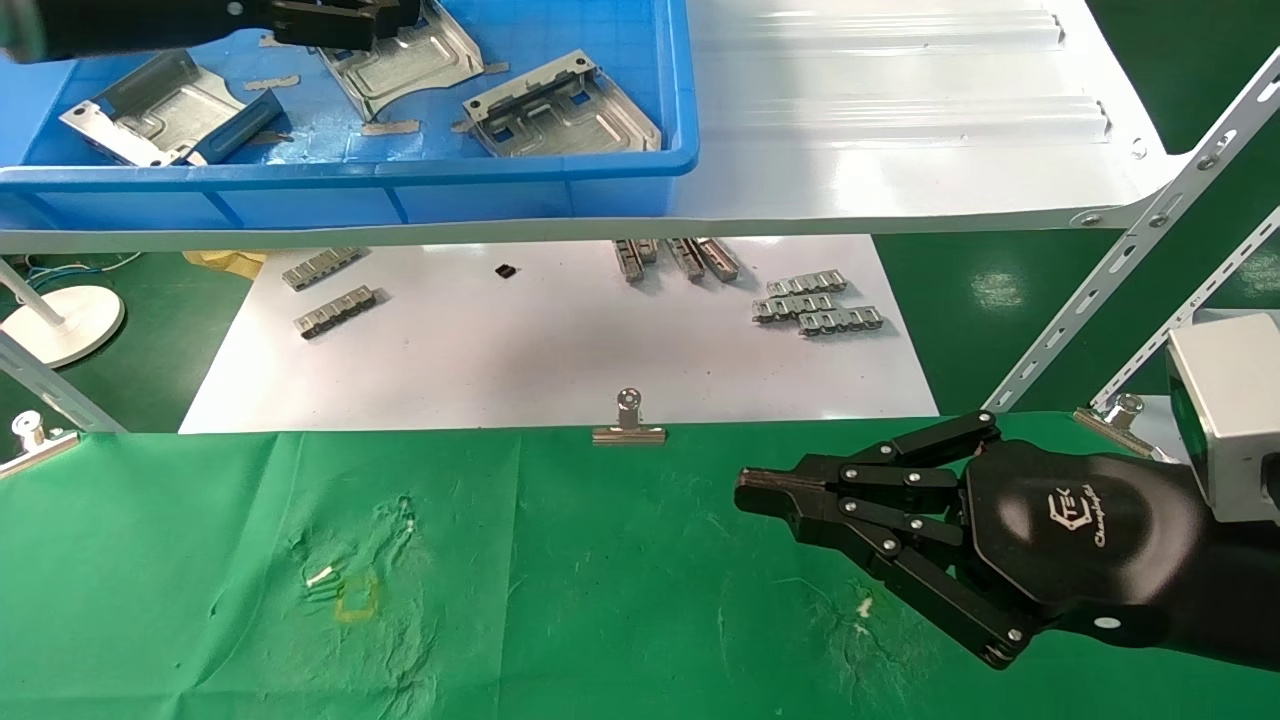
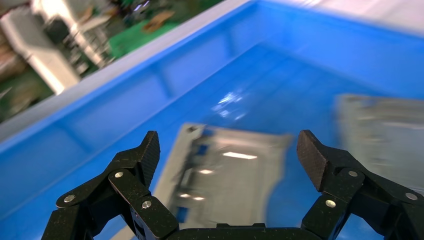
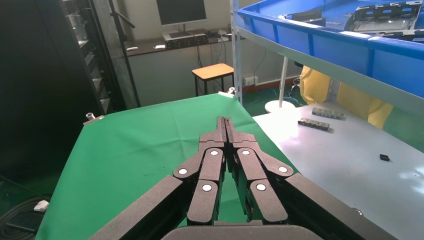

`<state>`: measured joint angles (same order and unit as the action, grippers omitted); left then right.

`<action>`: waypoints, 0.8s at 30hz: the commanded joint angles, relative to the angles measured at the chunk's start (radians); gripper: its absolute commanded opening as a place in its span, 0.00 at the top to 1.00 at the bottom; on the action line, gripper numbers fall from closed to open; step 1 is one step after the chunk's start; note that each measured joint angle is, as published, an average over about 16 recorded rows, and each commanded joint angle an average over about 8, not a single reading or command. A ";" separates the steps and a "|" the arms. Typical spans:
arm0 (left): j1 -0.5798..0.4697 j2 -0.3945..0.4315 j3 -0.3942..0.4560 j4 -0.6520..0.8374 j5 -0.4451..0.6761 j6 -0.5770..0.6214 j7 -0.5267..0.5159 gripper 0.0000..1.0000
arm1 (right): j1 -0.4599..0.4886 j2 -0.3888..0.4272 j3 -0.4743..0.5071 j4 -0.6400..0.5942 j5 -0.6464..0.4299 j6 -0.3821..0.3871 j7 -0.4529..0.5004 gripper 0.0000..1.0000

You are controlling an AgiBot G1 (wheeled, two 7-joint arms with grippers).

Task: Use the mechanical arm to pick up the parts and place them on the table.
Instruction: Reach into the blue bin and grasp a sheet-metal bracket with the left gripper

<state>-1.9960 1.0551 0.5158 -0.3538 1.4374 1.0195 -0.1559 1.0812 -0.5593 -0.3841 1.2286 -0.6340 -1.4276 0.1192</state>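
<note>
Three silver-grey metal parts lie in a blue bin (image 1: 400,170) on the white shelf: one at the left (image 1: 160,110), one in the middle (image 1: 405,60), one at the right (image 1: 560,105). My left gripper (image 1: 340,25) hovers inside the bin over the middle part. In the left wrist view it (image 2: 230,150) is open, and that part (image 2: 230,170) lies below, between the fingers, untouched. Another part (image 2: 380,135) lies beside it. My right gripper (image 1: 745,490) is shut and empty, high over the green table (image 1: 560,600); it also shows in the right wrist view (image 3: 225,122).
A white sheet (image 1: 560,370) behind the cloth holds several grey link strips (image 1: 815,305). A binder clip (image 1: 628,420) pins the cloth's far edge. Slanted white shelf struts (image 1: 1130,260) stand at the right. A white round base (image 1: 60,320) stands at the left.
</note>
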 commanded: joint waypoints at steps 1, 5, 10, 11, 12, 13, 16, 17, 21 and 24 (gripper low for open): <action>-0.037 0.051 0.016 0.087 0.038 -0.071 0.012 0.21 | 0.000 0.000 0.000 0.000 0.000 0.000 0.000 0.74; -0.081 0.107 0.039 0.187 0.079 -0.140 0.017 0.71 | 0.000 0.000 0.000 0.000 0.000 0.000 0.000 0.24; -0.122 0.144 0.063 0.267 0.115 -0.163 0.010 1.00 | 0.000 0.000 0.000 0.000 0.000 0.000 0.000 0.00; -0.127 0.148 0.067 0.278 0.121 -0.162 0.008 1.00 | 0.000 0.000 0.000 0.000 0.000 0.000 0.000 0.00; -0.133 0.152 0.070 0.289 0.126 -0.161 0.005 1.00 | 0.000 0.000 0.000 0.000 0.000 0.000 0.000 0.00; -0.137 0.156 0.074 0.298 0.131 -0.160 0.002 1.00 | 0.000 0.000 0.000 0.000 0.000 0.000 0.000 0.00; -0.147 0.165 0.083 0.321 0.144 -0.163 -0.007 1.00 | 0.000 0.000 0.000 0.000 0.000 0.000 0.000 0.00; -0.149 0.167 0.086 0.326 0.148 -0.165 -0.009 1.00 | 0.000 0.000 0.000 0.000 0.000 0.000 0.000 0.00; -0.154 0.176 0.093 0.339 0.159 -0.179 -0.014 1.00 | 0.000 0.000 0.000 0.000 0.000 0.000 0.000 0.00; -0.158 0.180 0.097 0.347 0.164 -0.186 -0.019 1.00 | 0.000 0.000 0.000 0.000 0.000 0.000 0.000 0.00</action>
<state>-2.1549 1.2337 0.6114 -0.0051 1.5998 0.8383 -0.1811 1.0812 -0.5593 -0.3841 1.2286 -0.6340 -1.4276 0.1192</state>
